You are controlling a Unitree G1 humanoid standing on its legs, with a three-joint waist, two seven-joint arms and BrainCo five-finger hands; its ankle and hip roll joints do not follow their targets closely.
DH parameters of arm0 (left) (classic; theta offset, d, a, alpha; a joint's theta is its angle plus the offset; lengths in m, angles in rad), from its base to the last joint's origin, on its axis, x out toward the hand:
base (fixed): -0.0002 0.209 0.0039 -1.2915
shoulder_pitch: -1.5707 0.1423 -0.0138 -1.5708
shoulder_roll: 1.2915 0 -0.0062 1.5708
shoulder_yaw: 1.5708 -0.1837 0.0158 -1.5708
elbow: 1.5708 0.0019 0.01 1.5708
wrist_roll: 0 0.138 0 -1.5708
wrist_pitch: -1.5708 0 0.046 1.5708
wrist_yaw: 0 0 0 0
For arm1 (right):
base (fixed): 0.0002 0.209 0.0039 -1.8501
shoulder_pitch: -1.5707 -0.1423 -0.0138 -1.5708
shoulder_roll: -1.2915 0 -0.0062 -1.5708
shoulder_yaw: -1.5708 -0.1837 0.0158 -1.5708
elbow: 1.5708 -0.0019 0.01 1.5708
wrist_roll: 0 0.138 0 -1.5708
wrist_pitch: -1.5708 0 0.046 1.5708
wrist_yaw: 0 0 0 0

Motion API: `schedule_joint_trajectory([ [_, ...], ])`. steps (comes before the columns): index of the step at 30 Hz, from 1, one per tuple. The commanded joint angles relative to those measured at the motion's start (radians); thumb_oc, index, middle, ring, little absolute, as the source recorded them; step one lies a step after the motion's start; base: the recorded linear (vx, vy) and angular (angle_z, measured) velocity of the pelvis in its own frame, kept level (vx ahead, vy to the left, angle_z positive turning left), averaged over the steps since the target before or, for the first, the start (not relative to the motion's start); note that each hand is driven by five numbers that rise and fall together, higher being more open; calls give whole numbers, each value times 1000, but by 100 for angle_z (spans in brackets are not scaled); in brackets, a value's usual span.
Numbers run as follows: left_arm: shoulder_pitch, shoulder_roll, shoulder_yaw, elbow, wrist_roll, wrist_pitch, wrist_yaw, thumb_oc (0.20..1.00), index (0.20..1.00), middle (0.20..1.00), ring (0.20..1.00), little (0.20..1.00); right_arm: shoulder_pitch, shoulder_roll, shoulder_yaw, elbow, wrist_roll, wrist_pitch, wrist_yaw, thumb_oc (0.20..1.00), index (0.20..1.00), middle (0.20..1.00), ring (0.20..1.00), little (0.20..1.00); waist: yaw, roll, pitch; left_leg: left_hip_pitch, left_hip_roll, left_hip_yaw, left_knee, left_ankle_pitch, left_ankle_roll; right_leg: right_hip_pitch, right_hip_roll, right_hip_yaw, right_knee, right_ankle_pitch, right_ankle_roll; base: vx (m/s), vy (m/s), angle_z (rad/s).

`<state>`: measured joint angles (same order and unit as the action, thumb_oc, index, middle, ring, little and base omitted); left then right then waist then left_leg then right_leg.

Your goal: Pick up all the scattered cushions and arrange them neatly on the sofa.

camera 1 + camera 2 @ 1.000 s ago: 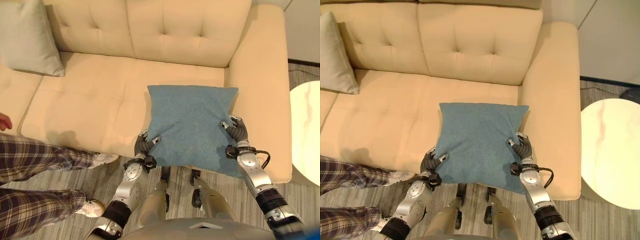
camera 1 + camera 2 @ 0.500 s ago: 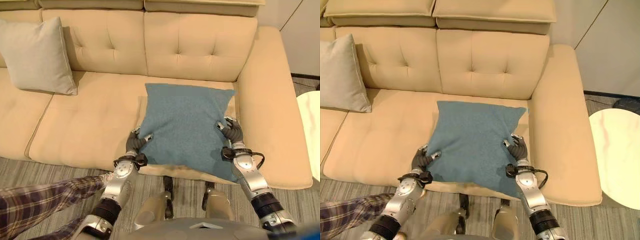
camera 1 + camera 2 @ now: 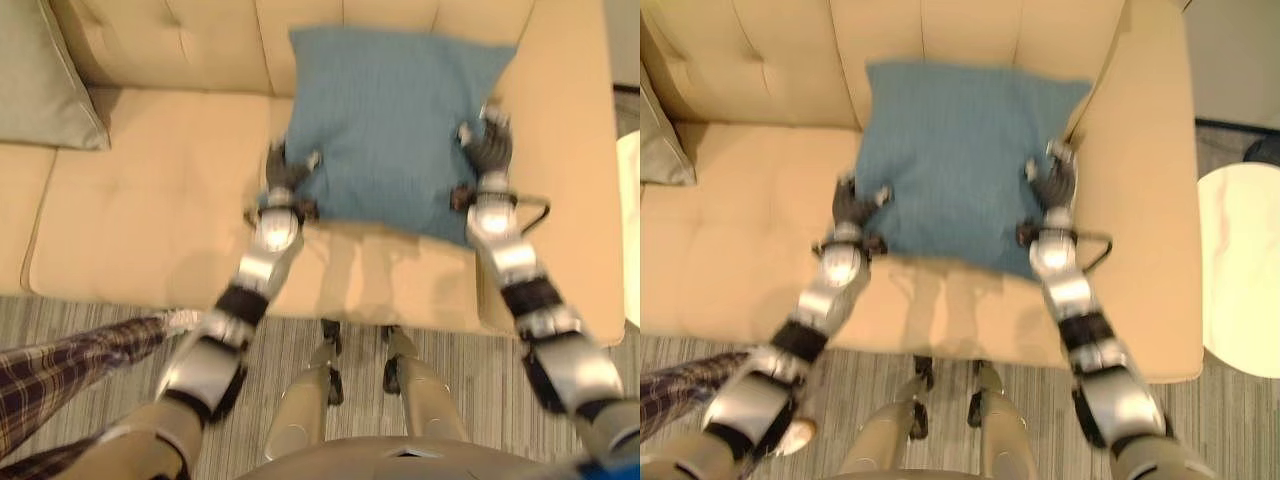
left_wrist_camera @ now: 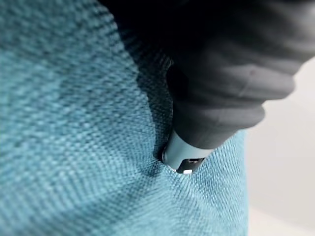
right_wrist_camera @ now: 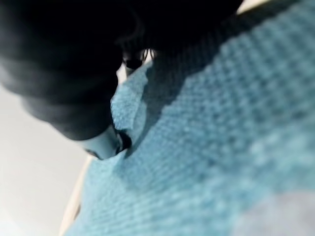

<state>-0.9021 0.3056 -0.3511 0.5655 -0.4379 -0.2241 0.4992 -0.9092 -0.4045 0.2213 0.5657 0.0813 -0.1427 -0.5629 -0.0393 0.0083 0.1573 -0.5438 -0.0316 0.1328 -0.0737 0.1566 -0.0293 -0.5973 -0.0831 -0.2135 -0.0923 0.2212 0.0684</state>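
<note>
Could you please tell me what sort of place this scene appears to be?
Probably a living room: a cream tufted sofa, a blue cushion and a grey cushion on it, striped carpet in front.

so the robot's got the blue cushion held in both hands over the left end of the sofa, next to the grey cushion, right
Not quite. Both hands, left hand and right hand, do grip the blue cushion, but the left eye view shows it at the sofa's right end by the armrest. The grey cushion sits apart at the left.

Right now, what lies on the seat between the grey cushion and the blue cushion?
Only bare seat separates the grey cushion from the blue cushion, seen in the left eye view.
</note>
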Motion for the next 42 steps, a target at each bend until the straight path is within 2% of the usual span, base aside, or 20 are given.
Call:
schedule_joint_trajectory([
  [1,26,-34,-50,-124,115,-186,43,200,200,200,200,200,50,60,87,-148,-116,-109,-59,200,200,200,200,200,-2,-27,-119,7,56,-50,-14,-13,-115,36,-31,14,5,-58,156,40,9,-2],
  [6,-137,-17,-76,27,157,-177,110,200,200,200,200,200,-135,25,144,-8,-153,-92,-127,200,200,200,200,200,5,-28,-120,-43,57,-52,-14,0,-125,-15,-36,17,5,-47,159,27,-4,-2],
  [10,-325,7,-110,224,182,-154,168,200,200,200,200,200,-325,-4,220,156,-185,-57,-200,200,200,200,200,200,13,-32,-118,-101,63,-62,-14,18,-133,-68,-38,17,5,-38,167,22,-8,9],
  [13,-421,26,-146,376,140,-136,123,200,200,200,200,200,-432,-23,294,294,-152,-30,-181,200,200,200,200,200,11,-38,-130,-133,62,-64,-14,24,-137,-105,-36,22,5,-30,174,19,-6,4],
  [14,-486,48,-177,490,87,-116,68,203,203,203,203,203,-492,-28,342,384,-85,-16,-126,200,200,200,200,200,8,-44,-135,-151,62,-67,-14,29,-139,-125,-34,24,5,-23,177,10,-28,3],
  [15,-518,48,-192,540,51,-103,30,799,799,799,799,799,-523,-34,365,430,-45,-10,-95,200,200,200,200,200,8,-45,-135,-158,63,-68,-14,33,-140,-131,-34,23,5,-19,178,-5,-31,6],
  [16,-544,61,-198,584,16,-95,-4,1000,1000,1000,1000,1000,-553,-36,403,485,0,1,-50,564,564,564,564,564,9,-47,-130,-164,64,-68,-14,38,-142,-136,-33,21,5,-16,180,-13,-25,7],
  [17,-559,74,-208,605,-14,-90,-32,1000,1000,1000,1000,1000,-576,-42,432,526,45,14,-11,1000,1000,1000,1000,1000,10,-49,-127,-168,65,-68,-14,39,-143,-139,-31,22,5,-14,181,-3,-32,6],
  [18,-566,82,-209,614,-68,-87,-60,1000,1000,1000,1000,1000,-594,-52,455,563,99,40,33,1000,1000,1000,1000,1000,13,-50,-120,-173,65,-71,-14,43,-145,-142,-30,20,5,-11,183,6,-31,2],
  [20,-527,83,-205,576,-74,-85,-75,1000,1000,1000,1000,1000,-574,-67,463,567,127,43,59,1000,1000,1000,1000,1000,17,-49,-113,-174,66,-73,-14,45,-147,-142,-28,17,5,-14,184,13,-42,-2],
  [26,-407,64,-155,532,-131,-101,-99,1000,1000,1000,1000,1000,-513,-91,456,561,119,47,78,1000,1000,1000,1000,1000,22,-52,-110,-176,66,-78,-14,47,-151,-148,-27,13,5,-16,181,-1,-20,0],
  [28,-352,81,-135,513,-144,-104,-112,1000,1000,1000,1000,1000,-484,-117,446,554,114,45,81,1000,1000,1000,1000,1000,25,-53,-110,-175,67,-78,-14,47,-153,-147,-27,12,5,-18,181,-1,-19,2],
  [30,-259,142,-84,504,-149,-99,-136,1000,1000,1000,1000,1000,-402,-162,399,516,106,41,82,1000,1000,1000,1000,1000,28,-52,-111,-159,69,-80,-14,43,-154,-136,-27,11,5,-22,181,0,-17,1],
  [32,-235,166,-71,509,-142,-96,-143,1000,1000,1000,1000,1000,-380,-178,386,503,99,39,82,1000,1000,1000,1000,1000,29,-52,-112,-152,70,-79,-14,42,-155,-130,-26,10,5,-24,181,6,-8,-5],
  [34,-126,242,14,504,-130,-92,-153,1000,1000,1000,1000,1000,-252,-231,299,408,85,22,84,1000,1000,1000,1000,1000,29,-49,-115,-120,71,-72,-14,34,-155,-103,-27,7,5,-29,181,15,-10,-4],
  [35,-9,287,81,435,-113,-96,-159,1000,1000,1000,1000,1000,-114,-256,220,323,50,19,93,1000,1000,1000,1000,1000,27,-46,-118,-80,71,-67,-14,23,-153,-63,-28,0,5,-36,180,12,-4,-7],
  [37,81,304,121,357,-87,-105,-161,1000,1000,1000,1000,1000,-11,-268,163,244,18,13,104,1000,1000,1000,1000,1000,24,-43,-120,-47,68,-63,-14,13,-149,-29,-27,-1,5,-41,178,9,2,-8],
  [38,126,308,134,316,-68,-107,-162,1000,1000,1000,1000,1000,42,-270,137,214,0,11,113,1000,1000,1000,1000,1000,23,-44,-123,-32,67,-62,-14,9,-148,-14,-27,-4,5,-44,177,0,0,0],
  [40,364,283,197,120,26,-110,-179,1000,1000,1000,1000,1000,311,-241,27,86,-77,2,159,1000,1000,1000,1000,1000,18,-44,-133,41,66,-52,-14,-13,-141,64,-29,-12,5,-59,172,36,-10,4],
  [42,478,246,225,58,57,-101,-196,1000,1000,1000,1000,1000,420,-211,-5,48,-114,3,185,1000,1000,1000,1000,1000,18,-47,-137,79,69,-45,-14,-23,-136,107,-30,-14,5,-68,169,24,-8,5],
])
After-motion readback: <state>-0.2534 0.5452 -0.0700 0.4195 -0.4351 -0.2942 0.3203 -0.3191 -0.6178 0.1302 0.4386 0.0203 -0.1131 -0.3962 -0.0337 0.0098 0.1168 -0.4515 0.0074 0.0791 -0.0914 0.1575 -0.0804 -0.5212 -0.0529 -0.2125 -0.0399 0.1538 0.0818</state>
